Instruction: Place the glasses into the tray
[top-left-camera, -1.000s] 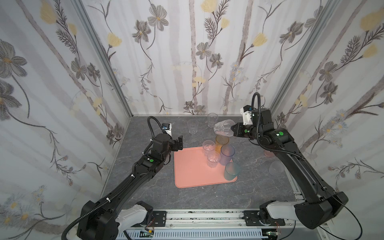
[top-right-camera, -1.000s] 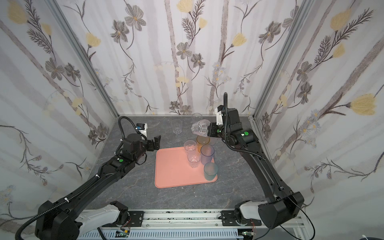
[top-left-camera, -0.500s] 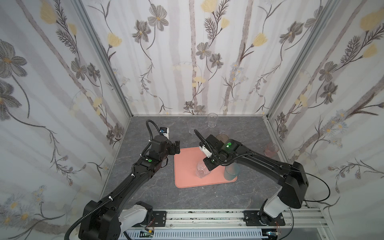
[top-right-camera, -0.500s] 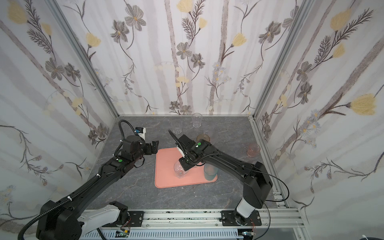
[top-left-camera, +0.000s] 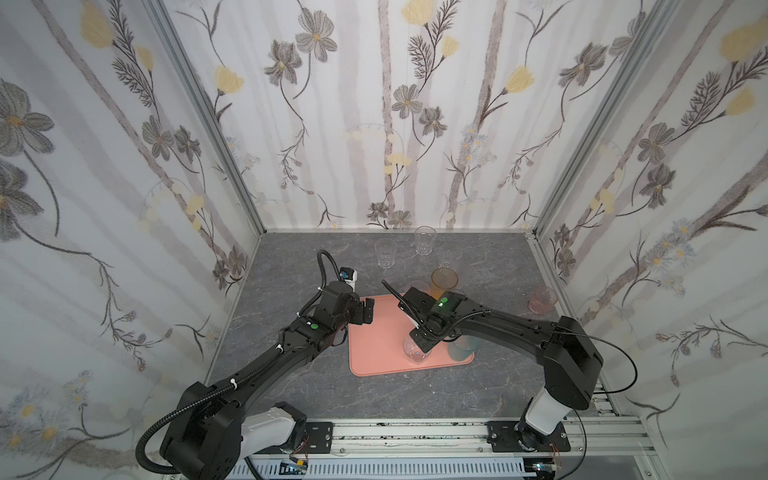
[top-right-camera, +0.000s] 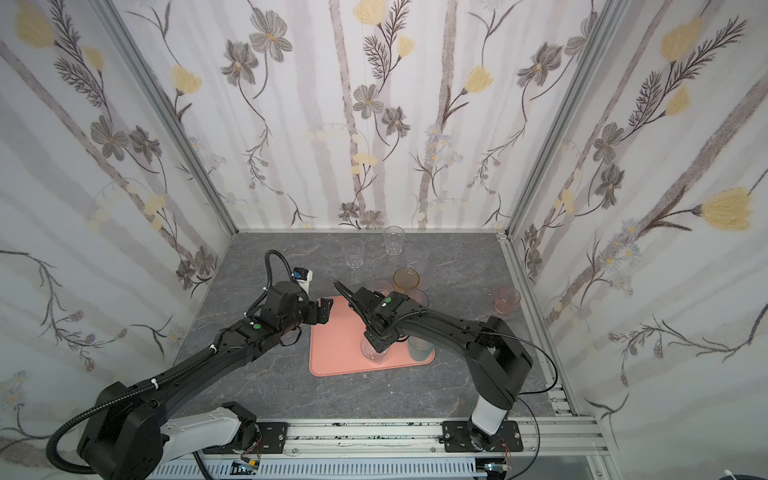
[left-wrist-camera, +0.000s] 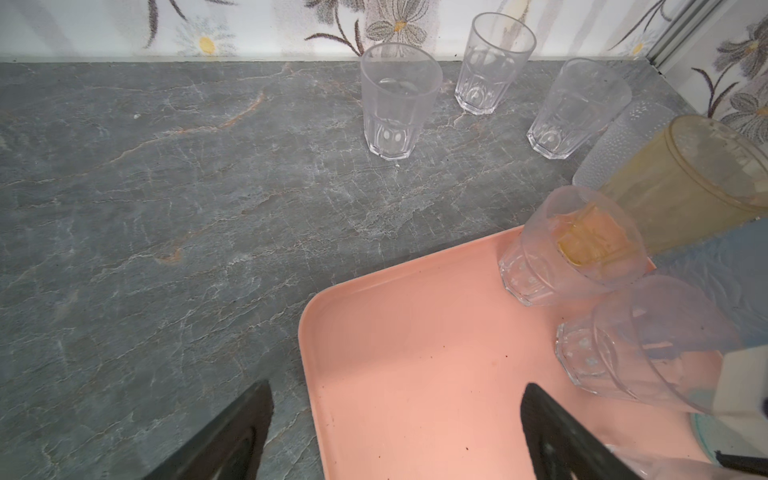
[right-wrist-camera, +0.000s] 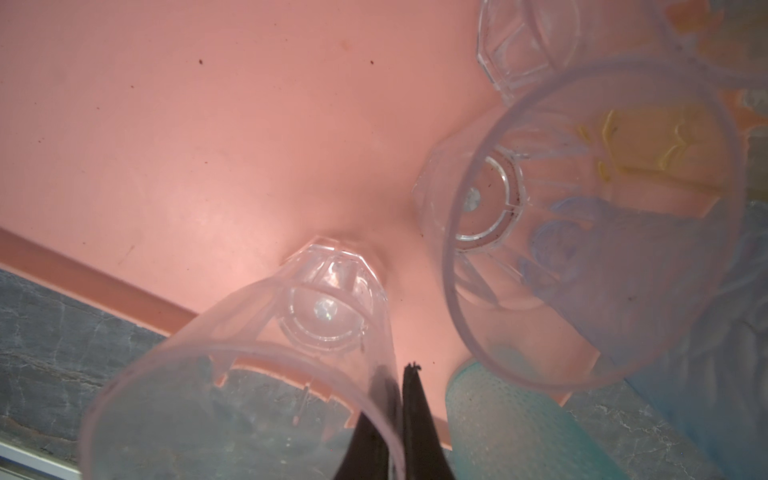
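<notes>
1. The right claw (right-wrist-camera: 399, 376) is closed to a thin pinch on the wall of a clear faceted plastic tumbler (right-wrist-camera: 249, 374), with one finger inside the rim and one outside.
2. That tumbler leans, with its base low over the flat salmon-pink rectangular plastic tray (top-left-camera: 374, 353), close to the near rim. I cannot tell whether it touches.
3. Just right of it, a teal textured tumbler (top-left-camera: 462, 350) stands at the tray's near right corner.
4. The left claw (left-wrist-camera: 397, 388) is spread wide and holds nothing. It hangs over the tray's far left corner.
5. A second clear tumbler (left-wrist-camera: 569, 249) and a third clear tumbler (left-wrist-camera: 636, 345) stand on the tray's far right part.
6. A tall amber tumbler (top-left-camera: 444, 282) stands at the far right corner. I cannot tell whether it is on the tray.
7. Three clear tumblers (top-left-camera: 385, 253) stand far back on the grey stone-patterned table (top-left-camera: 291, 374). A short orange-pink glass (top-left-camera: 542, 299) stands near the right wall.
</notes>
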